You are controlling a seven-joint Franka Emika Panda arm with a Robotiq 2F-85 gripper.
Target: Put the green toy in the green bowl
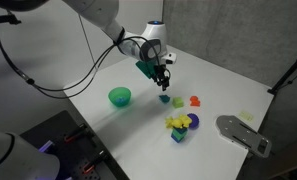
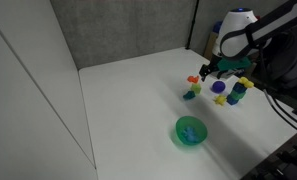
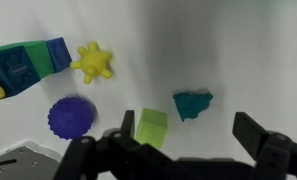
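The green toy (image 3: 192,104) is a small dark teal-green chunk lying on the white table; it also shows in an exterior view (image 1: 165,98). In the wrist view it lies between and just beyond my two dark fingertips. My gripper (image 3: 184,135) is open and empty, and hovers well above the toy in an exterior view (image 1: 163,78). The green bowl (image 1: 120,96) stands upright and apart from the toys, away from the gripper, and also shows in the exterior view (image 2: 191,130).
A yellow-green cube (image 3: 151,127) lies close beside the green toy, near one finger. A purple ball (image 3: 70,117), a yellow spiky piece (image 3: 93,62) and blue-green blocks (image 3: 28,62) lie further off. An orange piece (image 1: 195,101) and a grey object (image 1: 243,133) are also on the table.
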